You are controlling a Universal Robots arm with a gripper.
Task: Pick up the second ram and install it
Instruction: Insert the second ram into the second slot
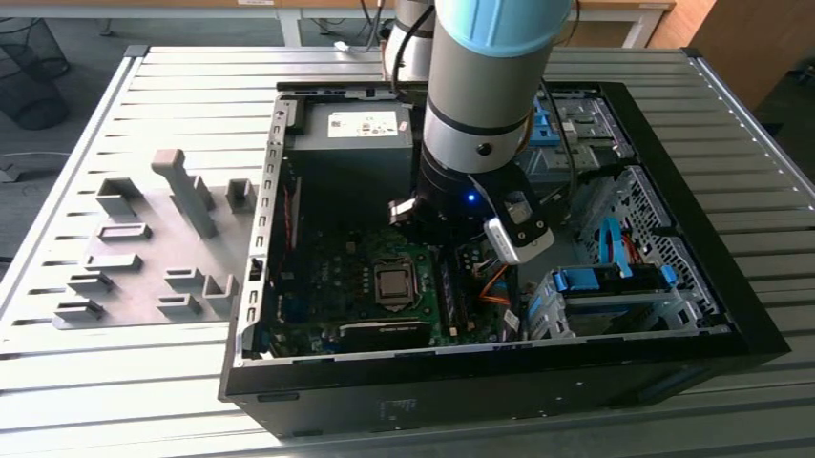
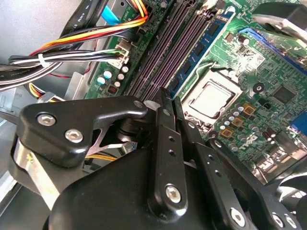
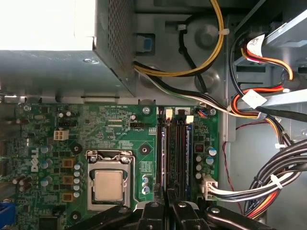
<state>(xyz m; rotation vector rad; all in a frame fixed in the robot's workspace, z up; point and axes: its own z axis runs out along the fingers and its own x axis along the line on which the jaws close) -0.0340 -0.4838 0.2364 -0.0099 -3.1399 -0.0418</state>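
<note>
— Black metal first: how do the fingers of the gripper (image 2: 166, 98) stand?

— Drawn together, tips all but meeting, and I see nothing clamped between them. In both wrist views they point down at the memory slots (image 3: 175, 153) on the green motherboard (image 3: 120, 139).

— And the second ram?

— In the second wrist view it is the blue stick (image 2: 207, 37) with black chips, lying along the slot nearest the processor socket (image 2: 211, 98). It is already in the slot, just beyond the fingertips. I cannot tell whether they touch its near end.

— So which step is this?

— My reading: the carrying is done and this is the seating, closed fingers used as a pusher. Whether the latches have caught, I cannot say.

— What does a push like that call for?

— Straight-down force along the stick's top edge, evenly spread, so that neither end rides high, and no sideways load on the board.

— Around it?

— Bundled orange, yellow and black cables (image 2: 72, 52) run near the slots on the side away from the socket. In the exterior view the arm (image 1: 478, 105) reaches down into the open computer case (image 1: 713, 315), beside the power supply (image 1: 350, 134). A grey fixture tray (image 1: 153, 239) sits on the slatted table, at the exterior view's left.
</note>
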